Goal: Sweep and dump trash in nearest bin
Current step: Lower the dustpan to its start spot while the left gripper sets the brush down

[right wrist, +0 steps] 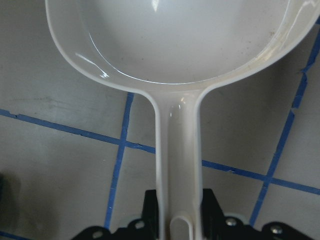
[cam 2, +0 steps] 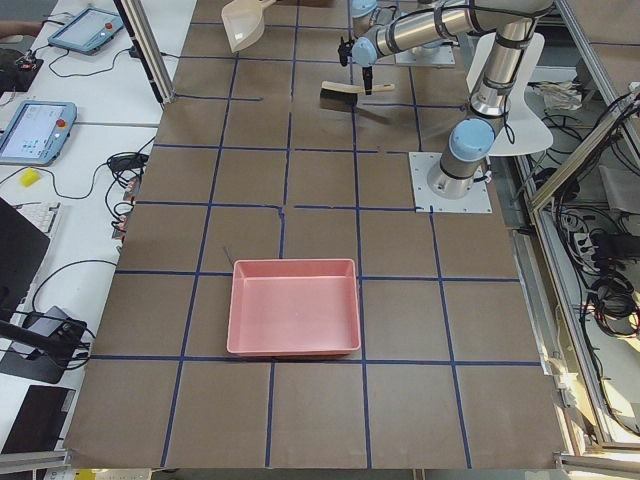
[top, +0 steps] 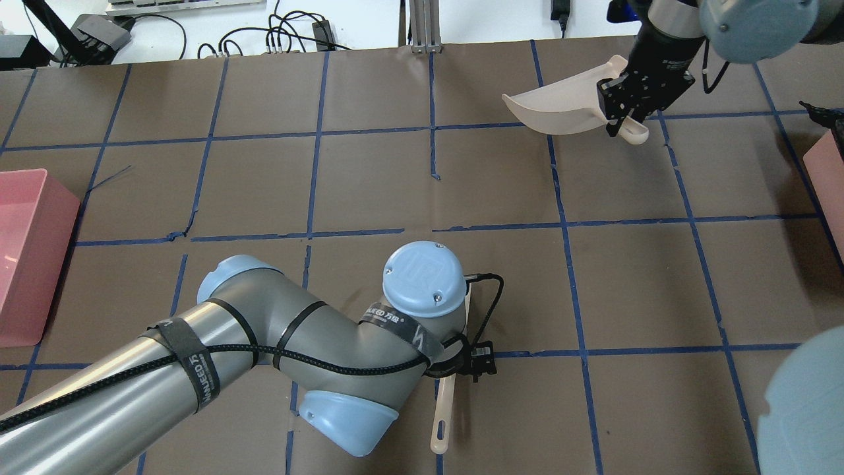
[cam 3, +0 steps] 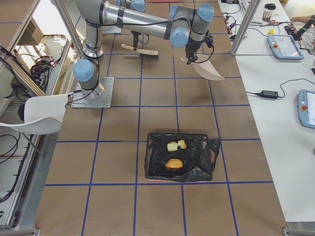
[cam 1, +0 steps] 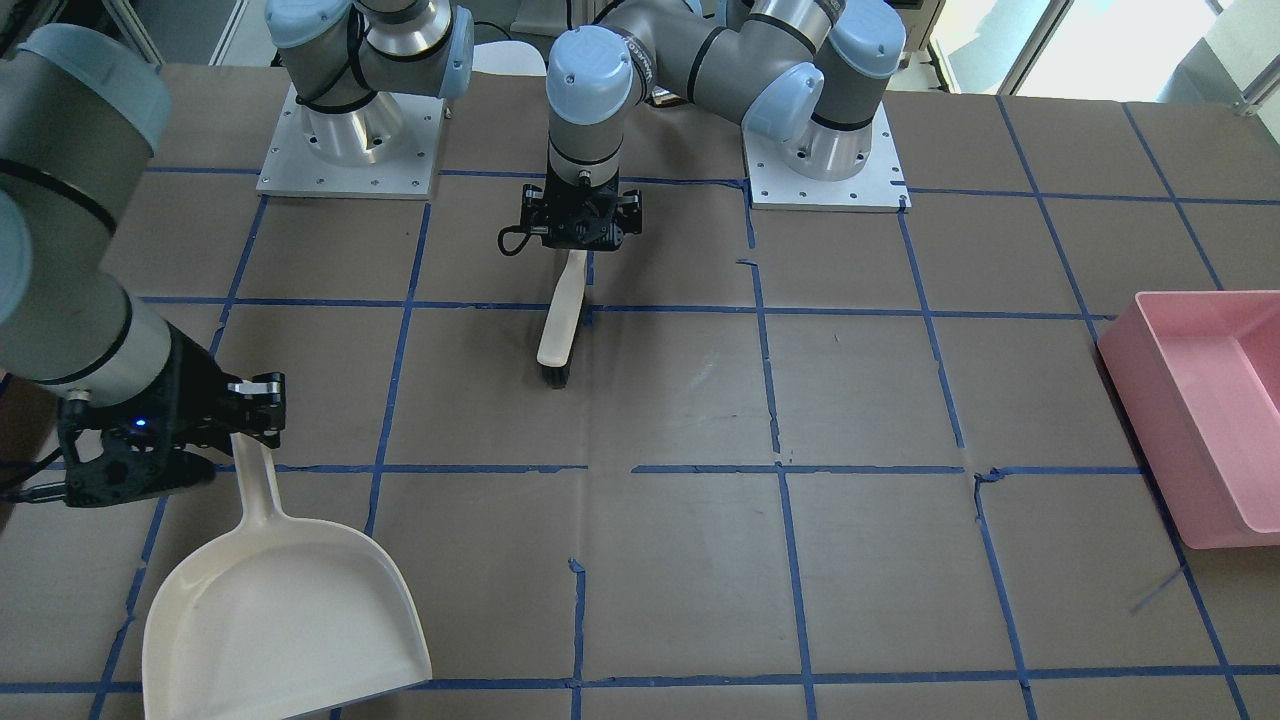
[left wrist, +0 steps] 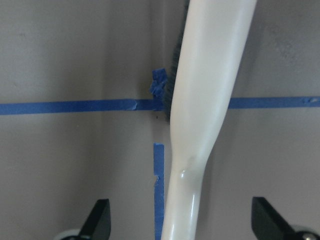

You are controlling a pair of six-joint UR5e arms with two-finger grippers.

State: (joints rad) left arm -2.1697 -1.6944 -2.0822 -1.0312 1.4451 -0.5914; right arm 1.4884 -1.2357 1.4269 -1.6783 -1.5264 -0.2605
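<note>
The brush (cam 1: 558, 330) lies flat on the table (cam 1: 860, 400) just before the robot's base. The left gripper (left wrist: 182, 222) hangs right over its handle with both jaws spread wide and touching nothing. If that gripper shifts sideways while this low, a finger could catch the handle and skid the brush along. If it closes off-centre, the handle could twist out. Farther out from the brush, toward the operators' side, the right gripper (right wrist: 180, 215) is clamped tight on the narrow handle of the dustpan (cam 1: 285, 610), which looks empty and tilted. Held only at that end, the pan could pivot in the grip, or its lip could strike the table if it is lowered fast. Nothing lies between brush and dustpan. Well beyond the dustpan from the brush, at the right-arm end, the trash (cam 3: 173, 164) already sits in the black-lined bin (cam 3: 206, 147), so I judge the dumping done. A pink bin (cam 2: 293, 350) stands far off at the opposite end.
</note>
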